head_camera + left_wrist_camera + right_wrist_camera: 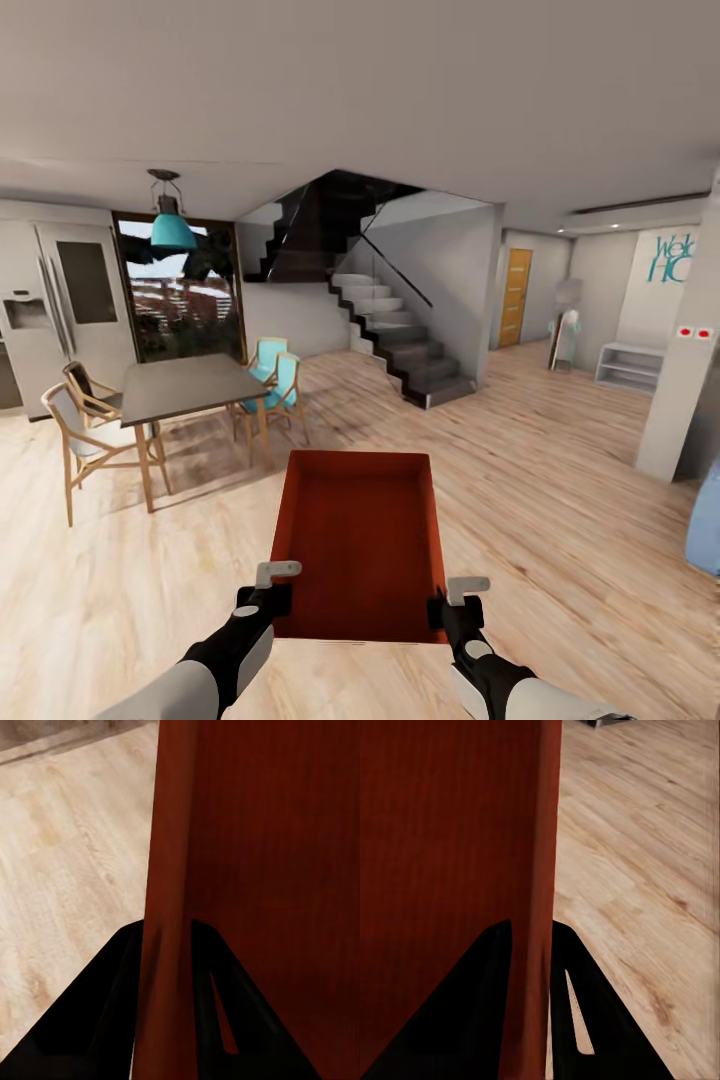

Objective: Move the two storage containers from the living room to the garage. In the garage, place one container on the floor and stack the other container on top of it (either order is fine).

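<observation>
An orange-red storage container is held level in front of me over a light wood plank floor. Its left near corner is clamped by my left gripper, shut on the thin wall. My right gripper is shut on the wall at the right near corner. In the left wrist view the container wall runs between the black fingers. The right wrist view shows the same: the wall sits between the dark fingers. The bin is empty inside.
A dining table with wooden and teal chairs stands ahead left, by a fridge and dark glass door. A dark staircase rises ahead. An orange door lies beyond it. A white pillar and blue object stand at right.
</observation>
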Controlling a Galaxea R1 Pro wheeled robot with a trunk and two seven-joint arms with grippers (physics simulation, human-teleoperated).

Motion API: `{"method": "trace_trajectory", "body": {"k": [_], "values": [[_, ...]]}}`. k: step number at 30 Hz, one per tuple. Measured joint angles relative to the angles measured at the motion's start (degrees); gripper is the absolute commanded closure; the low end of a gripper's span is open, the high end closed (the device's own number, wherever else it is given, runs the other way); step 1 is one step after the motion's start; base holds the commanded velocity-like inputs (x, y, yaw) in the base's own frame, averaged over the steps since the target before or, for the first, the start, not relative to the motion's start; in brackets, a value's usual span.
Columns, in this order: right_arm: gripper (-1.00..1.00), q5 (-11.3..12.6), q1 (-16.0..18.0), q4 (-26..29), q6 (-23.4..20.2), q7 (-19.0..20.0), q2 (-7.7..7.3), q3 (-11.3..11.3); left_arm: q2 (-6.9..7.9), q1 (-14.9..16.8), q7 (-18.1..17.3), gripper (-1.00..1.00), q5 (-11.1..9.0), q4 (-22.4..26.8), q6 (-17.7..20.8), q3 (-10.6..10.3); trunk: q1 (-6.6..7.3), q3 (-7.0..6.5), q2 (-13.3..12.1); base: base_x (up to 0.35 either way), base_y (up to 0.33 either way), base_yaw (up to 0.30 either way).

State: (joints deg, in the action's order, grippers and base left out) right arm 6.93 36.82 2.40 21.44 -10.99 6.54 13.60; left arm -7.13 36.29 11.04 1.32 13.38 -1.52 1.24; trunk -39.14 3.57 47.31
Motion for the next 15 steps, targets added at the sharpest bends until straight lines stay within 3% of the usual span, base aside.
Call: {"method": "trace_trajectory", "body": {"k": [15], "values": [[1.0, 0.2, 0.0, -0.1, 0.4, 0.0, -0.01, 0.2, 0.0, 0.0, 0.0, 1.0, 0.0, 0.0, -0.3, -0.1, 0.0, 0.0, 0.0, 0.322, 0.142, -0.26]]}}
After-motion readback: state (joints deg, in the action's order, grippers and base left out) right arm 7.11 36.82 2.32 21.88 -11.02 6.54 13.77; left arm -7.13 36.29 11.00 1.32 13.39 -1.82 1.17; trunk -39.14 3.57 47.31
